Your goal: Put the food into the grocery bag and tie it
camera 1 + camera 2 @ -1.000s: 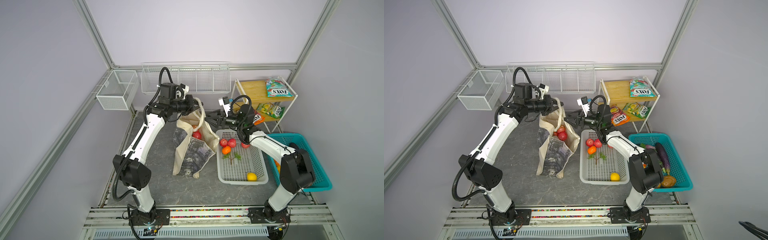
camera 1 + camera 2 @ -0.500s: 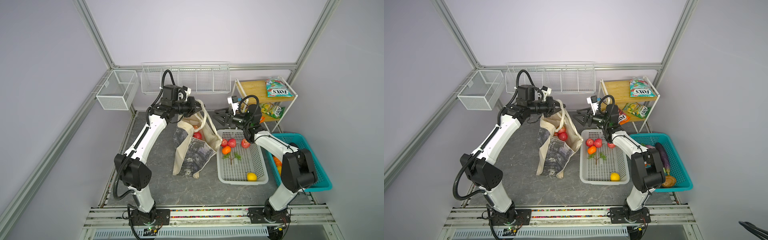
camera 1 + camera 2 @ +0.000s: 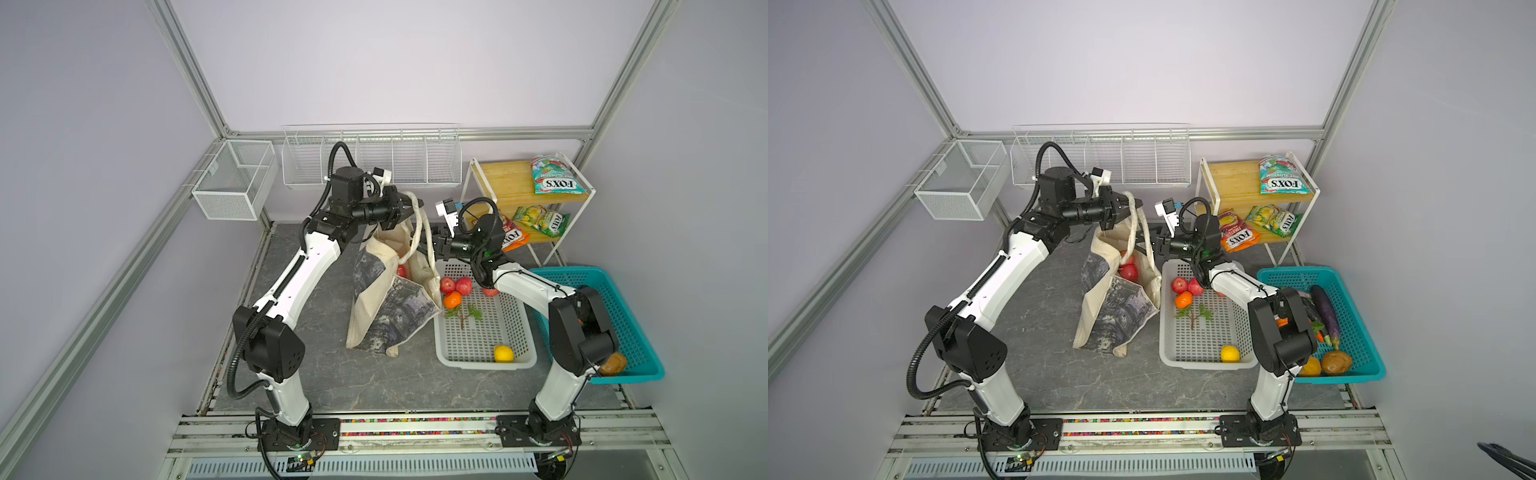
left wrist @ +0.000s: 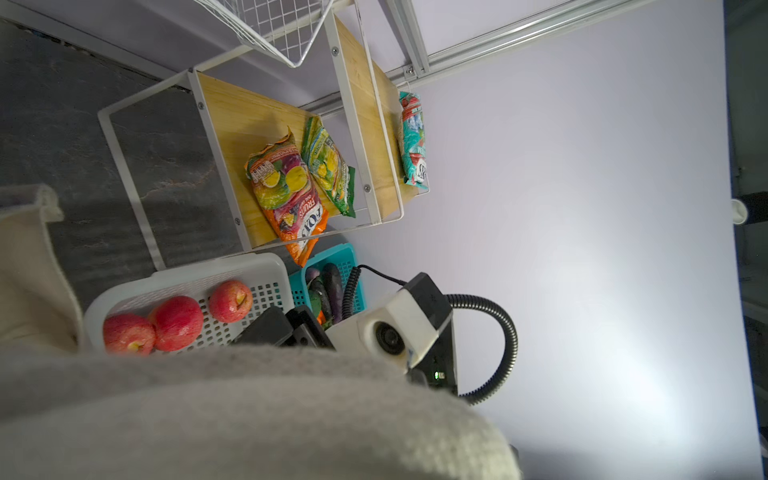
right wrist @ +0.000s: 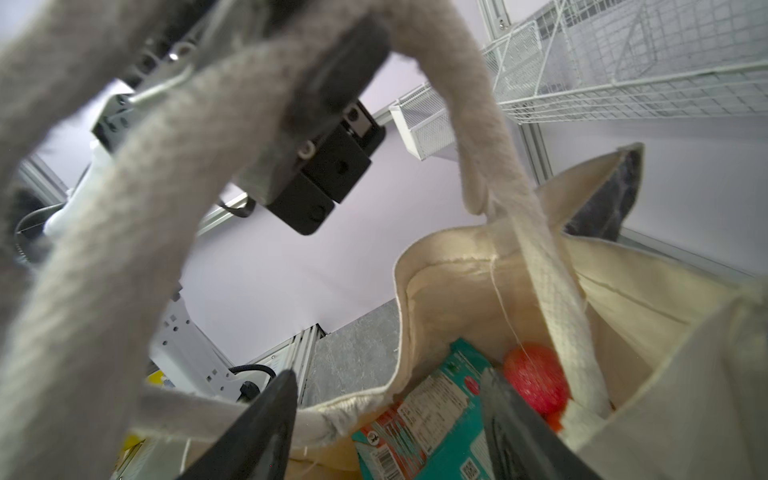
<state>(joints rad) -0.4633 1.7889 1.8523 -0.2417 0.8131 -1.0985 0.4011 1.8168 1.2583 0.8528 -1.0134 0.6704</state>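
Note:
The cream grocery bag [image 3: 386, 299] [image 3: 1108, 307] stands beside the white basket, its long handles lifted. My left gripper [image 3: 409, 204] [image 3: 1127, 206] is shut on the handles [image 5: 104, 257] above the bag; in the left wrist view the handle fabric [image 4: 232, 415] hides its jaws. My right gripper [image 3: 423, 247] [image 5: 386, 386] is open at the bag's mouth, level with the rim and holding nothing. Inside the bag lie a teal-and-red packet [image 5: 432, 407] and a red apple [image 5: 534, 376] [image 3: 401, 271]. Red apples [image 3: 448, 284], an orange fruit [image 3: 453, 300] and a yellow fruit [image 3: 503, 353] lie in the white basket.
The white perforated basket [image 3: 482, 362] sits right of the bag, and the teal basket [image 3: 631, 376] with eggplants is further right. A wooden shelf [image 3: 505, 183] at the back right holds FOX'S packets [image 3: 555, 178]. Wire baskets [image 3: 370, 160] hang on the back wall.
My right gripper drew back from the bag half a second ago and has come forward to its mouth again. The left gripper still holds the handles, shifted slightly rightward.

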